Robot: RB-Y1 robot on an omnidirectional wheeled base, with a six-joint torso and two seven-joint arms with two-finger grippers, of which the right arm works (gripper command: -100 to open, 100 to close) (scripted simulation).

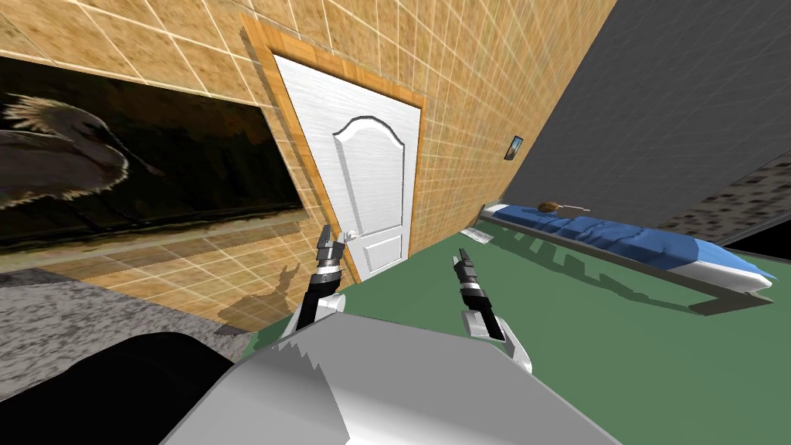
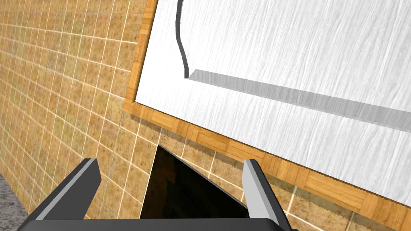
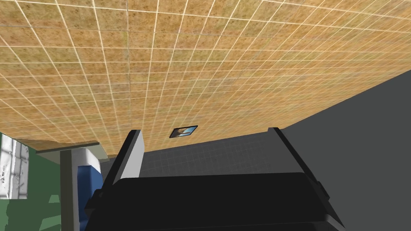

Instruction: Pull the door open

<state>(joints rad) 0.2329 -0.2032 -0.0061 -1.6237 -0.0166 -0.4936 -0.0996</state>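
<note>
A white panelled door in a wooden frame stands shut in the tan tiled wall. Its small silver handle is on the door's left edge, low down. My left gripper is raised just left of the handle, in front of the frame. In the left wrist view that gripper is open with nothing between its fingers, and it faces the door panel, the frame's edge and tiled wall. My right gripper hangs over the green floor, right of the door; it is open and empty.
A large dark picture of a bird hangs on the wall left of the door. A bed with a blue mattress runs along the grey wall at the right. Green floor lies between the bed and me. A speckled grey surface is at my near left.
</note>
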